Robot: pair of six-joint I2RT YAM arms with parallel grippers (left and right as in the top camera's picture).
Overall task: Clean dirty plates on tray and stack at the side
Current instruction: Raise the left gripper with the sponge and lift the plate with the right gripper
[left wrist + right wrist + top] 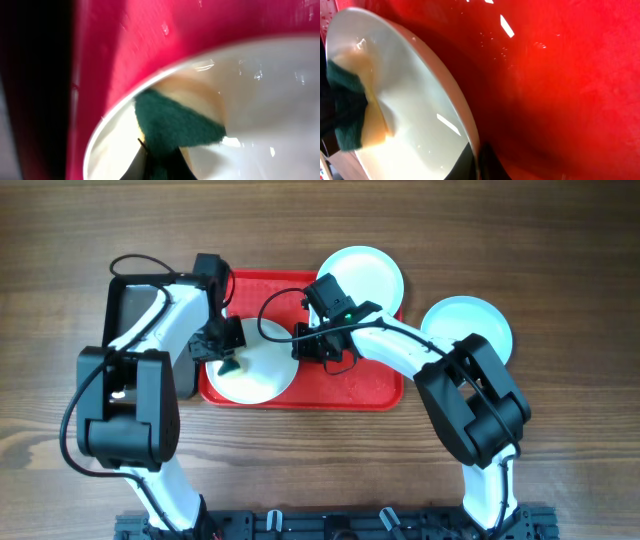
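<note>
A pale plate (262,375) lies on the left part of the red tray (350,385). My left gripper (228,360) is shut on a green and yellow sponge (175,125), which presses on this plate (265,95) near its left rim. My right gripper (303,348) is shut on the plate's right rim (470,130), one finger inside and one outside, with the sponge (347,110) showing across the plate. A second plate (365,275) rests at the tray's far right corner. The third plate (470,325) sits on the table to the right of the tray.
A black tray (125,305) lies left of the red tray, under my left arm. Wet drops glisten on the red tray floor (560,75). Wooden table surrounds both trays.
</note>
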